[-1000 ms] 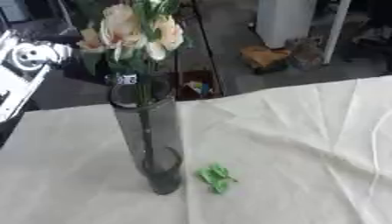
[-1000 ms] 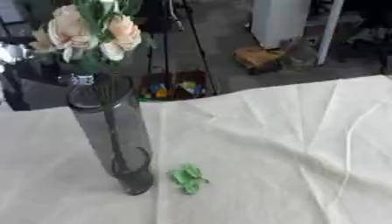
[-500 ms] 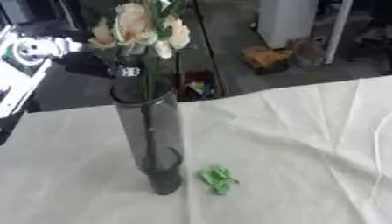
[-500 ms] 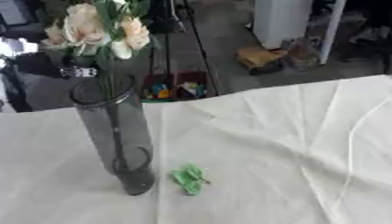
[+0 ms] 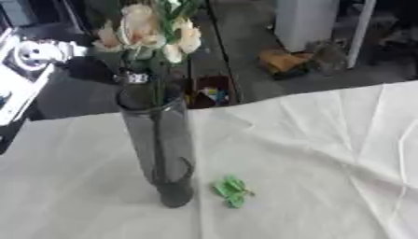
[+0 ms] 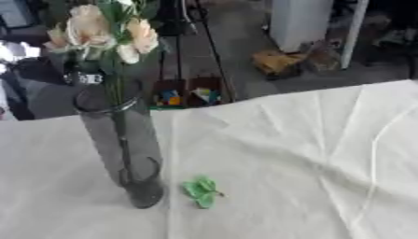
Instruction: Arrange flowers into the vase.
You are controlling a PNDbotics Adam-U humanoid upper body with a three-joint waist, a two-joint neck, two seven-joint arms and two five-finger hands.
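We see a creased white tablecloth (image 5: 310, 154) and a dim, cluttered room behind.
One tall grey vase (image 5: 159, 149) stands upright holding one bunch of pale flowers (image 5: 147, 32); one green leaf scrap (image 5: 232, 190) lies just beside; one of our hands shows at the left edge.

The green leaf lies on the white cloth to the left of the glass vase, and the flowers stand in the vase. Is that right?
Not quite. The green leaf lies on the white cloth to the right of the glass vase, as the left eye view shows. The flowers do stand in the vase.
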